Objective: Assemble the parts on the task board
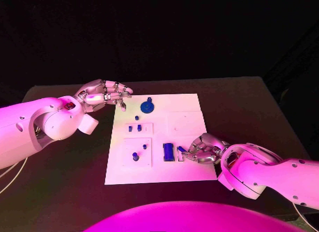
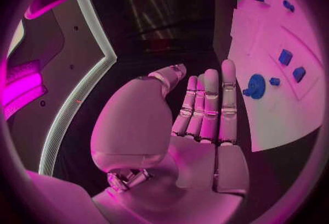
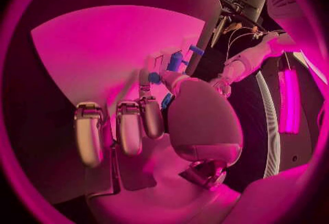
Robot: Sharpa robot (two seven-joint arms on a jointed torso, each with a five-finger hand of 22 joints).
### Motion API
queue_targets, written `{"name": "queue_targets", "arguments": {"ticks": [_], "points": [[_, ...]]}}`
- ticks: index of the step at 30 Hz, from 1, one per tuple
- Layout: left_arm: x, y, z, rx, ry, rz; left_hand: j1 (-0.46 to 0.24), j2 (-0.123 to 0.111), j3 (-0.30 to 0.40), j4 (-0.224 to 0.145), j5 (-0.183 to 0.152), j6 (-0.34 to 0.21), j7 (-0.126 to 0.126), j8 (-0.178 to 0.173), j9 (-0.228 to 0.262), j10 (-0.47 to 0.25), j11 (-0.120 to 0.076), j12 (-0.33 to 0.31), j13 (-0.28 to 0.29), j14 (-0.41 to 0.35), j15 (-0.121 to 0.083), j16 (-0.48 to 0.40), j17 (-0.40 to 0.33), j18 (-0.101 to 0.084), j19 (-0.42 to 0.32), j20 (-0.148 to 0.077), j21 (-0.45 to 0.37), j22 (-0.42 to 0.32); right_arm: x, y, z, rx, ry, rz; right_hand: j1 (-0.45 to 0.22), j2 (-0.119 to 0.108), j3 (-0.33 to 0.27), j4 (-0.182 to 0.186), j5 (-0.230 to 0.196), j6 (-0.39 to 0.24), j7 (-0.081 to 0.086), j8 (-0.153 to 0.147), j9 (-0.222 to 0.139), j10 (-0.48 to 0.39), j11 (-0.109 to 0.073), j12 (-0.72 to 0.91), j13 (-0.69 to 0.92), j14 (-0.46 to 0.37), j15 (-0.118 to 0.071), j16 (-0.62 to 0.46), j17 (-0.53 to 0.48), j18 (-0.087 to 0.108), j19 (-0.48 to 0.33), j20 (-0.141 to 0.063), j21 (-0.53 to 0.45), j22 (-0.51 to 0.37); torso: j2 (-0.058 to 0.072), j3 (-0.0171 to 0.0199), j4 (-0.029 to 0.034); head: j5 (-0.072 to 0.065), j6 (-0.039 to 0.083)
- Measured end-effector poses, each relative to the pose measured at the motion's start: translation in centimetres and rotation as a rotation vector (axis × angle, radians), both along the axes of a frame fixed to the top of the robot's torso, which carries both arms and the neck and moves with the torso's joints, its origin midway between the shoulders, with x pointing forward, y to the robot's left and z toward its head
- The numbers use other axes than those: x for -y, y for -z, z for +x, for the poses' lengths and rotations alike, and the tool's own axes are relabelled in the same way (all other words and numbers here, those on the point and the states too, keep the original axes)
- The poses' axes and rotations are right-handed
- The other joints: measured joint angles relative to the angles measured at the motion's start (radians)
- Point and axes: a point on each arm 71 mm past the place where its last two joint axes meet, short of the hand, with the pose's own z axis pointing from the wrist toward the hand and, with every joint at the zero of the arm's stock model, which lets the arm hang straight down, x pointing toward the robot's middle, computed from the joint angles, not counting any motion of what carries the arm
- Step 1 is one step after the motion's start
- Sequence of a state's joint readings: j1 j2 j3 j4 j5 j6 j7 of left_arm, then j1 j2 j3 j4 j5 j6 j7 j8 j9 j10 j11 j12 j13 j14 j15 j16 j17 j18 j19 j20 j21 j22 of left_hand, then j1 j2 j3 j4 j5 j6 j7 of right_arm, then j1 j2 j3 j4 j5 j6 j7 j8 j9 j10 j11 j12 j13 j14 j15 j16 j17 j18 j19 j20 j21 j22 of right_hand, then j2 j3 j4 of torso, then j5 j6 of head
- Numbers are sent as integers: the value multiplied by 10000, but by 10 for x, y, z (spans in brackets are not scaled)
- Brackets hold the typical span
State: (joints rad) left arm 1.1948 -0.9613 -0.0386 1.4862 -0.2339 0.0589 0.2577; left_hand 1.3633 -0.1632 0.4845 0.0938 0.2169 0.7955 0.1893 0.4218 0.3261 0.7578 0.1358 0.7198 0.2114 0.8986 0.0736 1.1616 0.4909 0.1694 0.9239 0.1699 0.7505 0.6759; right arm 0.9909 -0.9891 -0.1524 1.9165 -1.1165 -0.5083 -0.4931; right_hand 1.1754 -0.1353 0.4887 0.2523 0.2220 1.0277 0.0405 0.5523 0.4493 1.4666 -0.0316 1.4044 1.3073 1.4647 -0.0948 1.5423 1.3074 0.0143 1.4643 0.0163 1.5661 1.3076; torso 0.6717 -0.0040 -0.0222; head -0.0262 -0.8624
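The white task board (image 1: 184, 104) lies in the middle of the table. On it are a blue round disc (image 1: 147, 106), a small peg (image 1: 137, 117), two small pieces (image 1: 134, 128) in a recess, and a long blue block (image 1: 168, 152). My left hand (image 1: 104, 94) hovers at the board's far left corner, fingers partly bent, holding nothing; the disc (image 2: 255, 85) lies just beyond its fingertips. My right hand (image 1: 201, 149) rests over the board's near right part and pinches a small blue part (image 1: 180, 153) right beside the long block. That part (image 3: 176, 61) stands at its thumb tip.
Two more small blue pieces (image 1: 145, 146) (image 1: 135, 156) lie in the near-left square recess. A shallow square recess (image 1: 184, 122) sits on the board's right half. Bare black table (image 1: 257, 111) surrounds the board on all sides.
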Motion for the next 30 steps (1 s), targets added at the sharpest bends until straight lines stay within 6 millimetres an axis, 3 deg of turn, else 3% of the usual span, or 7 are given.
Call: {"name": "queue_targets", "arguments": {"ticks": [9, 12, 18, 24, 30], "points": [[0, 0, 0, -4, -1, 4, 0, 0, 1, -2, 0, 0, 0, 0, 0, 0, 0, 0, 1, 0, 0, 0, -7, 0, 0, 0, 5, 0, -2, 1, 0, -79, 7, -66, -154, 39, 16, 16, -19, 0, 0, 7, 0, 0, 1, 0, 0, 0, 0, 0, -1, -1, 0, 0, 0, -1, 0, -4, -3, 7, 5], [0, 0, 0, -6, 2, 4, 0, 0, 28, -29, 0, 0, 0, 0, 0, 0, 0, 0, -7, 0, 0, 0, -13, 0, 0, 0, 40, 16, -3, 1, -1, -118, -10, -93, -378, -114, 99, -17, 428, 0, 0, 94, -11, 0, 0, 0, 0, 0, 0, 0, -1, 0, 0, 0, 0, -1, 2, -4, -4, 7, 5], [0, 0, 0, -9, 1, 6, 0, 0, 28, -29, 0, 0, 0, 0, 0, 0, 0, 0, -7, 0, 0, 0, -13, 0, 0, 0, 39, 16, -4, 2, -1, -203, -76, -150, -653, -388, 275, -385, 477, 27, -26, 99, -53, 0, 0, -1, 0, 0, 0, 0, -1, 0, 0, 0, 0, -2, 4, -5, -6, 6, -13], [-1, 0, 0, -12, -6, 10, 0, 0, 28, -28, 0, 0, 0, 0, 0, 0, 0, 0, -7, 0, 0, 0, -13, 0, 0, 0, 38, 15, -4, 3, -1, -271, -121, -186, -943, -679, -217, -93, 407, 136, -134, 147, -116, 2, -2, 0, 0, 0, -2, 0, -1, 0, 0, 0, 0, -2, 4, -5, -6, 1, -21], [-2, 0, -1, -14, -20, 18, 0, 0, 28, -28, 0, 0, 0, 0, 0, 0, 0, 0, -7, 0, 0, 0, -13, 0, 0, 0, 38, 25, -4, 3, -1, -287, -140, -176, -1115, -852, -571, 70, 274, 113, -111, 147, -166, 1, -2, -1, 0, 0, -2, -1, 6, 0, 0, 0, 0, -3, 4, -4, -12, 12, -4]]}}
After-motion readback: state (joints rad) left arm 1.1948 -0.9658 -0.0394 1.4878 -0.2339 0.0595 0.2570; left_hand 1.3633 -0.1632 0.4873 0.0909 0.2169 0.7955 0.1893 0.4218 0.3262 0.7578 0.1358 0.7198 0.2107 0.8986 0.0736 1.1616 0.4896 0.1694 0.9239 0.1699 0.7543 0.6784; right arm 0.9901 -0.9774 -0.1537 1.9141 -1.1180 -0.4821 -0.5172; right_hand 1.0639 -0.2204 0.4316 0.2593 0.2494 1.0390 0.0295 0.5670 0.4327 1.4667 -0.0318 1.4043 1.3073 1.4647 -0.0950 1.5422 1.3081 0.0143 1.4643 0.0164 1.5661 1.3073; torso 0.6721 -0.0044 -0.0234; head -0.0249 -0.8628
